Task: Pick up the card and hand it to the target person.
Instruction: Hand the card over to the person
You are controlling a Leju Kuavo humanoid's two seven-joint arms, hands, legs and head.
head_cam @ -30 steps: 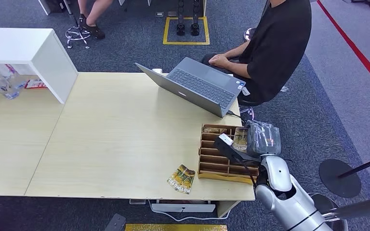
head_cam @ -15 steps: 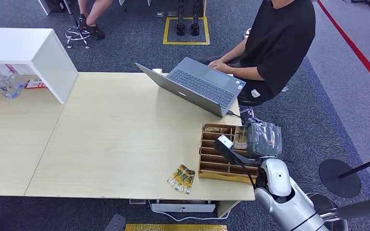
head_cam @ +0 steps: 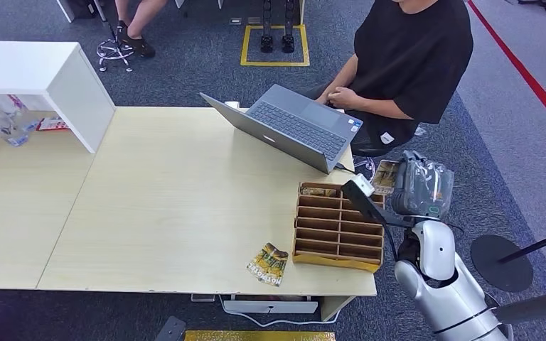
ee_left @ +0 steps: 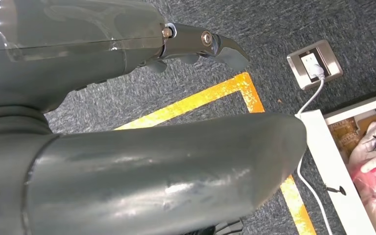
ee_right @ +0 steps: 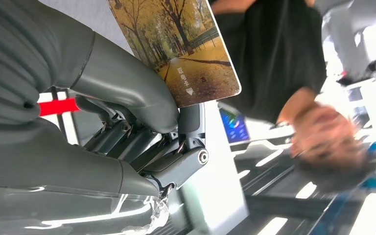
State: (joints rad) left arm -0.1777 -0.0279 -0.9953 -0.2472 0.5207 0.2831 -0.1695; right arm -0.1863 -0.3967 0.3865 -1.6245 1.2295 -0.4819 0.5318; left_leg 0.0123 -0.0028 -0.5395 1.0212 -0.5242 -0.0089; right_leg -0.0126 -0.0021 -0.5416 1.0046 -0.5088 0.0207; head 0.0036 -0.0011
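Right hand (ee_right: pixel 142 122) (card (ee_right: pixel 176 44) between fingers)

Card (ee_right: pixel 186 54) in right hand (ee_right: pixel 127 127): small white characters above a downward triangle on autumn-tree print; too small to read surely. Packet (head_cam: pixel 268 263) near table's (head_cam: pixel 170 213) front edge: lettering partly legible, starting 'HOT'.

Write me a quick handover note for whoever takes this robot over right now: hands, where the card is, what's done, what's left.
Right hand: holds the card between thumb and fingers, raised beyond the table's right edge, clear of the wooden slotted organizer.
Left hand: hangs low over the carpet; holds nothing that I can see.
Person in black: seated behind the laptop, hands together, not reaching.
Done: card picked up.
Left: extend it to the person and release once it is taken.
A packet lies on the table's front edge.
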